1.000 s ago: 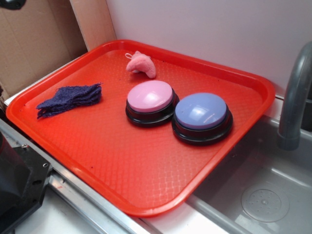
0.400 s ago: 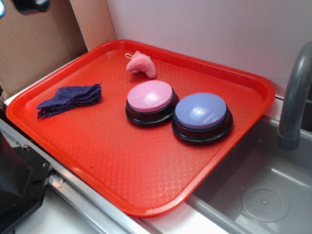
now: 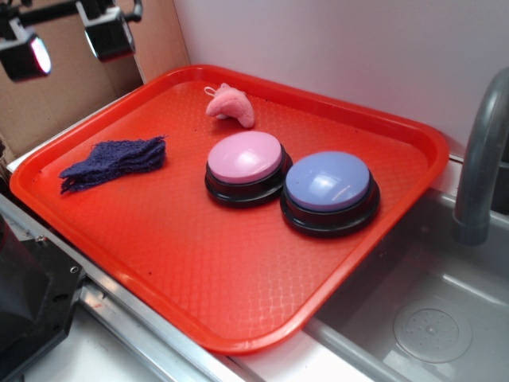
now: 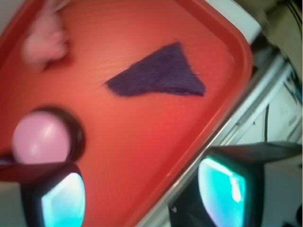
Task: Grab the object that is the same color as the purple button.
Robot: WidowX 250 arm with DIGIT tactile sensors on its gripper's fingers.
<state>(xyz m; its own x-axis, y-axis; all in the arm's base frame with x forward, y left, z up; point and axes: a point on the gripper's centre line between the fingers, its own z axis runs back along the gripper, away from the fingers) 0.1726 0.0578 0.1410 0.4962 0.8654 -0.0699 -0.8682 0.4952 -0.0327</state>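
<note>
Listing by view, exterior first. Red plastic tray (image 3: 238, 278), textured floor, raised rim, resting partly over the edge of a grey sink basin (image 3: 413, 318). Contents of the tray, four items:
- Dark purple knitted cloth piece (image 3: 114, 162), flat, ragged-edged, at the tray's left end, well apart from the other items.
- Pink plush toy (image 3: 231, 104), near the far rim.
- Pink domed button (image 3: 245, 157) on a black base, mid-tray.
- Lavender-blue domed button (image 3: 328, 181) on a black base, just beside the pink one, to its right.

Grey faucet (image 3: 481, 159) standing at the right edge, beyond the tray. Cardboard panel (image 3: 56, 87) behind the tray's left end. Gripper (image 3: 67, 44) in the upper left corner, above and behind the cloth piece, touching nothing; its two fingers stand wide apart, with nothing between them. No legible brand, label or writing.

Wrist view, somewhat blurred. Tray (image 4: 142, 142) seen from above, its rim running diagonally at right. Cloth piece (image 4: 158, 75) lying flat, roughly triangular, near that rim. Plush toy (image 4: 45, 42) at upper left. Pink button (image 4: 41, 139) at lower left. Two finger pads (image 4: 222, 189) at the bottom of the frame, glowing teal, spread wide, empty, clear of the cloth. No legible writing.
</note>
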